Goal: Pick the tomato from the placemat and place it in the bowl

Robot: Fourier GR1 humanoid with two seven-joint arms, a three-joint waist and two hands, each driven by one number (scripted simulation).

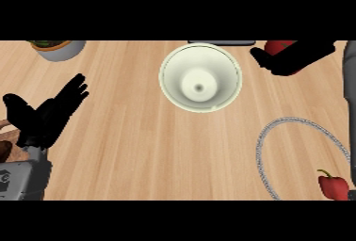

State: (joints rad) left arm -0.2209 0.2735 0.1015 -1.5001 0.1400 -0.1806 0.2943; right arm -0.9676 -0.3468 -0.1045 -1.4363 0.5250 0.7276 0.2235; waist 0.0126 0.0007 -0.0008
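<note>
Wooden counter top (139, 155), pale, grain running top to bottom, fills the whole view.

Right forearm (350, 94), grey, runs up the right edge. Its black right hand (292, 59) sits at the upper right, fingers curled round the tomato (279, 46). Only a red patch of the tomato shows, at the hand's upper left side; the rest is hidden behind the fingers. Tomato is held to the right of the bowl, apart from it, not over its opening. A dark strip (221, 43) at the top edge, just behind the bowl's rim, may be the placemat; too little shows to be sure.

Left forearm (24, 179), grey, enters at lower left. Left hand (45, 115), black, is open with fingers straight and spread, pointing up and right, thumb out to the left. It holds nothing and rests near the left edge, well apart from the bowl.

Bowl (201, 77), cream white, stands top centre, seen from above, with a small dark spot at the bottom of the well. Nothing lies in it.

Plate (268, 141), pale with a thin grey rim, lies at lower right, partly cut off by the right edge and crossed by the right forearm. A red bell pepper (334, 186) with a green stem lies at its lower right part.

Pot (61, 49), grey and round, with something green in it, stands at the upper left corner, cut by the top edge.

Brown object (4, 149) at the left edge, partly hidden; cannot tell what it is.
</note>
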